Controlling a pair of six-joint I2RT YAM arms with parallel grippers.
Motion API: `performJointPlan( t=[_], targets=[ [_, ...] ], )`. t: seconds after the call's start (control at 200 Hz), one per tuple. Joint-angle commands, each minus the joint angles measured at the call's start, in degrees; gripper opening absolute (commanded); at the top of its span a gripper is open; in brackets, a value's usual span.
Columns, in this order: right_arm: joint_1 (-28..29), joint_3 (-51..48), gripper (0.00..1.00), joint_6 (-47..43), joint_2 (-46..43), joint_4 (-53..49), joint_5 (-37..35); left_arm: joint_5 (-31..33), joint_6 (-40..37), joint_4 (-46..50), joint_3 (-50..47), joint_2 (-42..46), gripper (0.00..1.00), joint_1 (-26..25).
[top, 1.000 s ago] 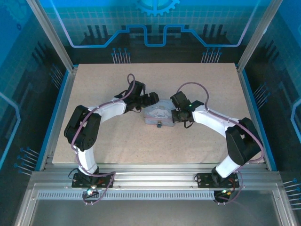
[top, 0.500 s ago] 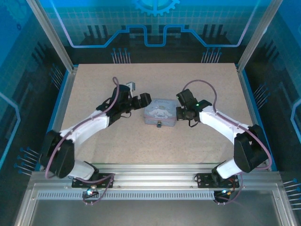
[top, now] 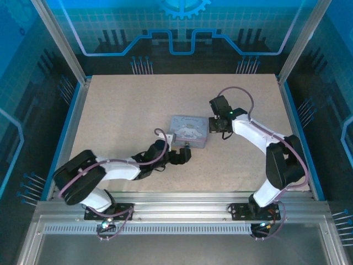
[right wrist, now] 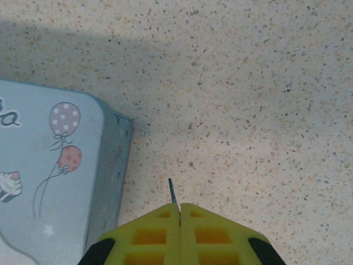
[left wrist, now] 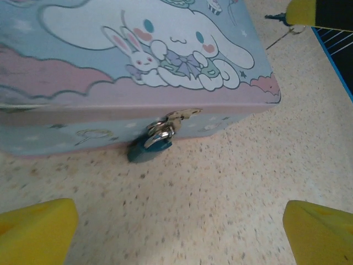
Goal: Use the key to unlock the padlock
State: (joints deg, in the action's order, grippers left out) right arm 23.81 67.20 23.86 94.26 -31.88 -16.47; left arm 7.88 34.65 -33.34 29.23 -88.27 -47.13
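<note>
The small dark bluish padlock (left wrist: 150, 148) hangs by its silver shackle from the hasp on the near side of the pale blue cartoon tin (left wrist: 110, 72). From above the padlock (top: 186, 147) is a dark speck at the tin's (top: 189, 131) front edge. My left gripper (left wrist: 176, 237) hovers low over the table just in front of it. It is open, with yellow fingers (left wrist: 33, 232) wide apart and nothing between them. My right gripper (right wrist: 180, 205) is shut on the key (right wrist: 171, 190), a thin dark sliver poking past its tips. It hovers just right of the tin (right wrist: 49, 165).
The speckled beige table (top: 121, 110) has free room all round the tin. Metal frame posts and blue panels border it at the back and sides. The left arm (top: 116, 168) stretches low across the near left of the table.
The left arm has swung from the tin's far left side round to its near side, dropped low and opened wider. The right gripper has drifted slightly back, still shut on the key.
</note>
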Motion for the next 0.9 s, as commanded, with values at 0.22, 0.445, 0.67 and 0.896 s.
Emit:
performJointPlan(
  t=[0.22, 0.445, 0.67, 0.896],
  targets=[
    [-0.31, 2.45, 0.00, -0.56, 2.83, -0.07, 0.74, 12.49, -4.33, -24.04, 1.88, -14.83, 0.97, -4.37],
    [0.41, 3.24, 0.00, -0.58, 4.15, -0.18, 0.74, 13.32, -6.41, -24.70, 5.31, -19.48, 0.97, -5.05],
    [1.41, 3.82, 0.00, 0.06, 5.52, 0.15, 1.53, 9.71, -6.98, -26.05, 7.33, -22.01, 0.94, -5.09],
    [2.05, 3.73, 0.00, 0.33, 5.83, 0.59, 1.68, 1.92, -4.99, -28.17, 6.76, -22.30, 0.91, -3.50]
  ],
)
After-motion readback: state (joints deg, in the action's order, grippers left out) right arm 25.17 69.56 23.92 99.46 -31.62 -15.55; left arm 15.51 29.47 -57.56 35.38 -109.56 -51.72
